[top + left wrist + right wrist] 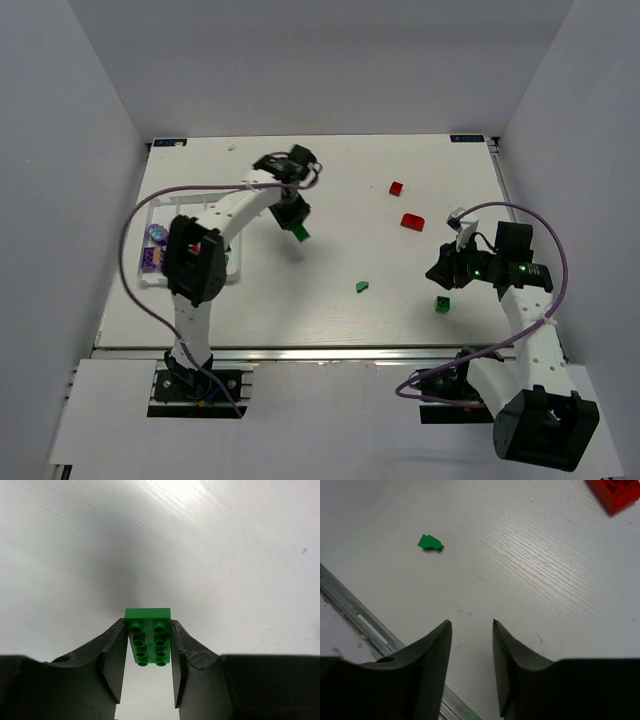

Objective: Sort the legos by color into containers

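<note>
The left fingers [116,650] are clamping a green brick [148,635] across its narrow width, its long axis running out along them. The tray [150,215] is lying to their left, nearest this arm. The right fingers [437,655] are hanging half-open, gripping nothing, with a green bit [430,543] ahead-left of them.

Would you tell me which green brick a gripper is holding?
The studded green brick in the left gripper; the green wedge and green cube lie free on the table.
</note>
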`<state>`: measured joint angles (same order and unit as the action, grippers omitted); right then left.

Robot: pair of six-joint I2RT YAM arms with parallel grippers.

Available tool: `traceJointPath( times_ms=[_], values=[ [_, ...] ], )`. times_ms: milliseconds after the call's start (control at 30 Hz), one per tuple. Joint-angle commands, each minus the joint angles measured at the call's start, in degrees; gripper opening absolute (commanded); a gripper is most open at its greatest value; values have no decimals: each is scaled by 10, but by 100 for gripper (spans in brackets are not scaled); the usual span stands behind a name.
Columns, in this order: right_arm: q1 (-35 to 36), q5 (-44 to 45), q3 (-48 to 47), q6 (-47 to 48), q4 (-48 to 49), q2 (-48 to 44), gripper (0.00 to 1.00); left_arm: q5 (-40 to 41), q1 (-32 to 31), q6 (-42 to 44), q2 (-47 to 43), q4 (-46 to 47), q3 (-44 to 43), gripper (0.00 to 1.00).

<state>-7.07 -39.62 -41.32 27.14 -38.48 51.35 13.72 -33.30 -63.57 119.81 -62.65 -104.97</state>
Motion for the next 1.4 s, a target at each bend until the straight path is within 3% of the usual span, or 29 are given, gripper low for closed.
traceJointPath(
  times_ms=[0,33,100,367,567,600,633,733,767,933,1100,1200,1367],
  values=[
    [-1,-34,-35,7,-18,10,41,64,84,86,-116,10,48,18],
    [-1,-38,-39,10,-19,19,32,71,97,102,-130,15,78,18],
    [-1,-39,-47,13,-28,26,27,101,135,158,-159,16,98,18],
    [0,-42,-68,22,-40,58,33,186,196,318,-154,52,133,19],
    [5,-30,-82,34,-57,70,39,220,213,361,-104,95,118,22],
    [4,-28,-82,35,-59,70,40,223,213,364,-99,100,114,24],
    [5,-27,-83,36,-62,70,42,228,213,366,-88,109,113,40],
    [5,-24,-83,44,-70,67,51,221,213,369,-68,121,104,56],
    [5,-23,-84,48,-76,67,53,220,213,369,-63,121,100,68],
    [6,-22,-90,73,-90,61,71,216,213,368,-42,110,62,95],
    [6,-4,-107,137,-93,59,84,165,213,353,-77,98,35,98],
    [6,56,-132,179,-110,81,85,128,213,335,-137,101,50,98],
    [6,172,-162,169,-162,153,87,46,213,318,-284,183,188,98]
  ],
)
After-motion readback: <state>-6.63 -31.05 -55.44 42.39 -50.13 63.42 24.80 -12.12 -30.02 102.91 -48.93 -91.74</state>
